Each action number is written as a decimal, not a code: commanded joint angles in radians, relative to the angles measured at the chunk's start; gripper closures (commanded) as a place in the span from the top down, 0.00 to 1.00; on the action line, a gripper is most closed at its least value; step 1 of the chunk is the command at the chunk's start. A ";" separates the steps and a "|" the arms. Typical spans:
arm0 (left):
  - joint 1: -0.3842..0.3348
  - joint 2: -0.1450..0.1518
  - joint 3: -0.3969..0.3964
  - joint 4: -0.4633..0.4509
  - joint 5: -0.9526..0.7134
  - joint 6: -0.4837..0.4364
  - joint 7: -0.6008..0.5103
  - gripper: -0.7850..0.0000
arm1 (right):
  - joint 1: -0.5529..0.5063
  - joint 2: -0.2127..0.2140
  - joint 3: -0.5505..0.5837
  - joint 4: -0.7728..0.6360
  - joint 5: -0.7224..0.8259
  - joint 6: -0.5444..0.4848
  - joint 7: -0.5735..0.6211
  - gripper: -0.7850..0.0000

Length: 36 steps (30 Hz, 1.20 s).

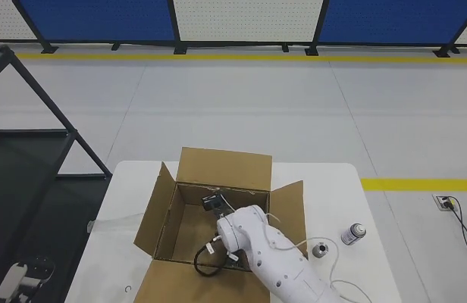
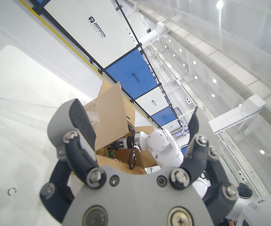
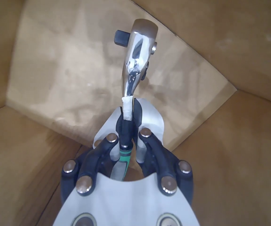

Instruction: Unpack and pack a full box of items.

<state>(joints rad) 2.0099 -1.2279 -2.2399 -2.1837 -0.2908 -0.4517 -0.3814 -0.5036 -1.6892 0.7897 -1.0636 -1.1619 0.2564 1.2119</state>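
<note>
The left pincer stands wide and empty, well left of the box, while inside the box the right pincer clamps the ratchet wrench by its handle, long axis in line with that pincer, head toward the floor.

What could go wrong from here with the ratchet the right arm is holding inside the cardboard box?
The right tool is shut on the ratchet by its thin handle, with the heavy chrome head sticking far out, so it may pivot or slip in the grip. The head also sits down between the walls of the box, so a careless move might knock the cardboard and shift the box.
</note>
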 commanded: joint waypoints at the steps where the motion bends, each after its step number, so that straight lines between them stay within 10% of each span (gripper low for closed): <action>1: 0.000 0.000 0.000 0.000 0.000 0.000 0.000 1.00 | -0.042 0.016 0.024 -0.117 -0.027 -0.017 0.027 0.00; 11: 0.000 0.000 0.000 0.000 0.000 0.000 0.000 1.00 | -0.292 0.082 0.147 -0.724 -0.132 -0.155 0.096 0.00; 27: 0.000 0.000 0.000 0.000 0.000 0.000 0.000 1.00 | -0.546 0.119 0.327 -1.284 -0.376 -0.099 0.111 0.00; 36: 0.000 0.000 0.000 0.000 0.000 0.000 0.000 1.00 | -0.675 0.129 0.507 -1.286 -0.416 -0.026 0.031 0.00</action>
<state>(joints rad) 2.0099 -1.2279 -2.2399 -2.1837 -0.2908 -0.4517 -0.3814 -1.1599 -1.5606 1.2708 -2.3498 -1.5915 0.2203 1.2618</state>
